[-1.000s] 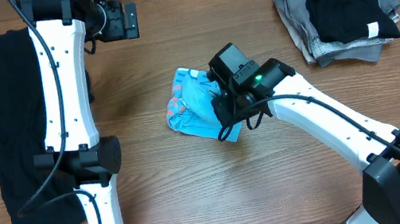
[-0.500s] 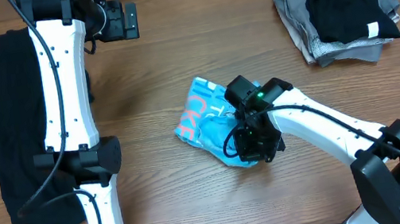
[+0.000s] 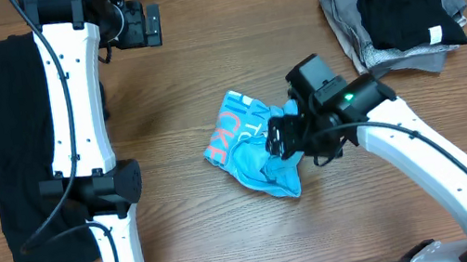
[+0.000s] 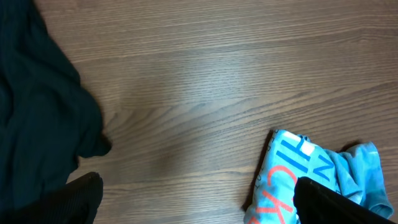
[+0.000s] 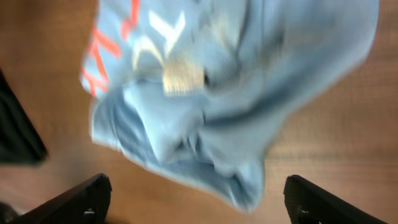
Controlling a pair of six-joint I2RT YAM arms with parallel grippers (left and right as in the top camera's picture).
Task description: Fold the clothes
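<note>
Flattening step: right claw (image 5: 199, 205) spread over the crumpled T-shirt (image 3: 239, 138) (apparently no longer touched), left claw (image 4: 199, 205) spread too; next, pinch a hem.

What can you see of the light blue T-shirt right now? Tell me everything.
The light blue T-shirt is soft cloth, bunched into a crumpled, uneven bundle rather than folded flat. White, blue and coral lettering shows on its flatter part; the right wrist view shows a small pale patch, perhaps a label, too blurred to tell. It lies on the wooden table near the middle. The right gripper hangs open over one edge, fingertips apparently clear of the cloth.
</note>
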